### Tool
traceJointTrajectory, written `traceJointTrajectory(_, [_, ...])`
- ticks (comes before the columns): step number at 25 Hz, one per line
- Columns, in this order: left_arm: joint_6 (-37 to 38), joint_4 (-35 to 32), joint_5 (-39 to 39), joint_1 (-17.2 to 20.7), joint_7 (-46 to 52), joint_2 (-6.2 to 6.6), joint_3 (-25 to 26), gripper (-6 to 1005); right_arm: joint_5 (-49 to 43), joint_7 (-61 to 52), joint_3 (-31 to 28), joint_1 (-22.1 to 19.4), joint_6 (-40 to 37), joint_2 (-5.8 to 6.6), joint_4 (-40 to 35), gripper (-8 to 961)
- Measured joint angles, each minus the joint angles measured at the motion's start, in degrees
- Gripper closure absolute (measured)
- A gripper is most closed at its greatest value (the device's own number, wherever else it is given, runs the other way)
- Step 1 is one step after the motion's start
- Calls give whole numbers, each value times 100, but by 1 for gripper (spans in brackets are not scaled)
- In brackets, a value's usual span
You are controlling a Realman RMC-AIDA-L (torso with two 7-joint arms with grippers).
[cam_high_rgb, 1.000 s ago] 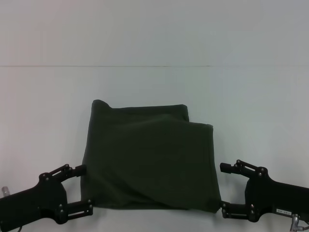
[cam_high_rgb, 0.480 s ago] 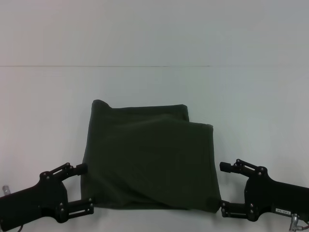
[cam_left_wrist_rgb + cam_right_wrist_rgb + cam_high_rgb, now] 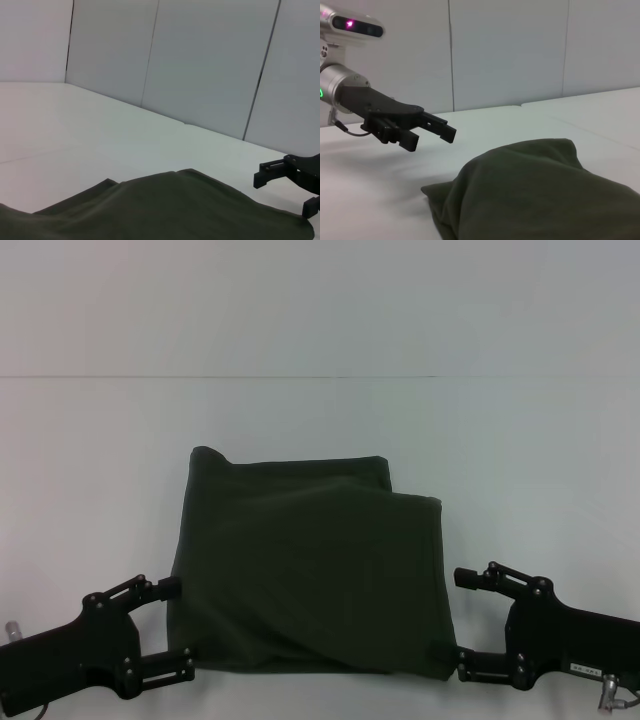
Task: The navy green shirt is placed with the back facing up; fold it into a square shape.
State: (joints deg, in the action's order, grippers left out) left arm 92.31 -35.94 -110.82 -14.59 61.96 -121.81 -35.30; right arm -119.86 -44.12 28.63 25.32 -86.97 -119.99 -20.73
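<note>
The navy green shirt (image 3: 310,570) lies flat on the white table (image 3: 320,420), folded into a rough square with a narrower layer showing along its far edge. My left gripper (image 3: 176,629) is open and empty beside the shirt's near left corner. My right gripper (image 3: 462,625) is open and empty beside the near right corner, its near finger right at the cloth's edge. The left wrist view shows the shirt (image 3: 165,210) low in front with the right gripper (image 3: 282,195) beyond it. The right wrist view shows the shirt (image 3: 545,195) and the left gripper (image 3: 432,139).
A faint seam (image 3: 220,377) crosses the table far behind the shirt. White wall panels (image 3: 210,65) stand behind the table. Bare table surface lies on all sides of the shirt.
The right gripper has shifted slightly away from me along the shirt's right edge. The left gripper and the shirt have barely moved.
</note>
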Motion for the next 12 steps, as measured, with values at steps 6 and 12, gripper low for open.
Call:
traceJointTrajectory(6, [-12, -14, 0, -13, 0, 0, 6, 112, 0, -4, -25, 24, -7, 2, 5, 29])
traceJointTrajectory(12, [-27, -18, 0, -26, 0, 0, 6, 112, -2, -24, -34, 32, -28, 2, 1, 28])
